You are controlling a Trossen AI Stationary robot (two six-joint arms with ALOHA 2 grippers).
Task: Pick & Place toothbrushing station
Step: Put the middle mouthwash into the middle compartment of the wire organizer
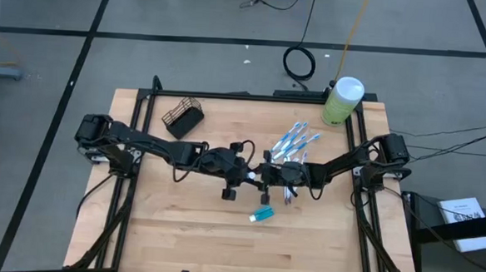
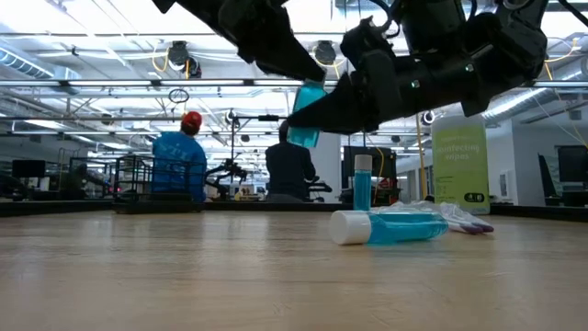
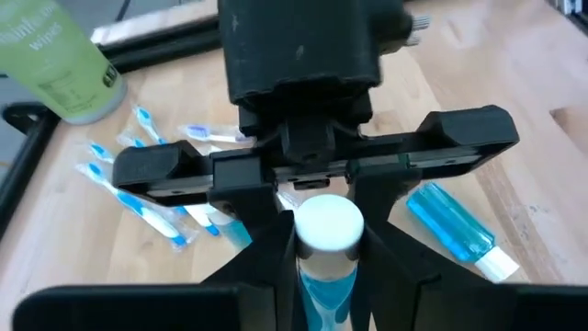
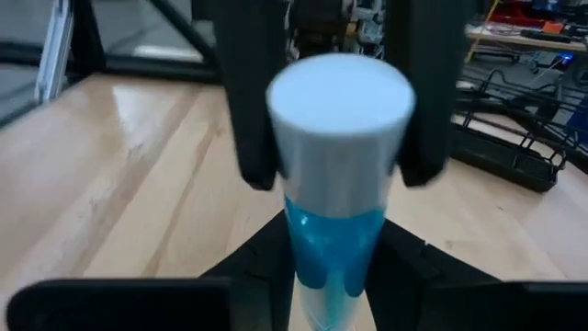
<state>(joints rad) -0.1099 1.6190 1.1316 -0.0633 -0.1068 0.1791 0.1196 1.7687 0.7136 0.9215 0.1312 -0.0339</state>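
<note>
1. both your claws meet mid-table: left gripper (image 1: pixel 253 176) and right gripper (image 1: pixel 273 175) each look clamped on one blue bottle (image 3: pixel 326 230), held off the wood.
2. second blue bottle (image 1: pixel 260 213) lies flat just below them.
3. toothbrushes (image 1: pixel 294 140) lie scattered near the green canister (image 1: pixel 341 101).
4. mesh holder (image 1: pixel 183 118) sits well apart, on the left arm's side.

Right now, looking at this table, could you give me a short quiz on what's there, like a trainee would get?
1. True or false: the toothbrushes stand inside the mesh holder.
2. What do the left gripper and right gripper both clasp above the table? A) a sponge B) a small blue bottle C) a cup
3. Fill in: a second blue bottle lies on the ____.
Key: 1 false, the toothbrushes lie loose on the table, apart from the mesh holder; 2 B; 3 table.
</note>
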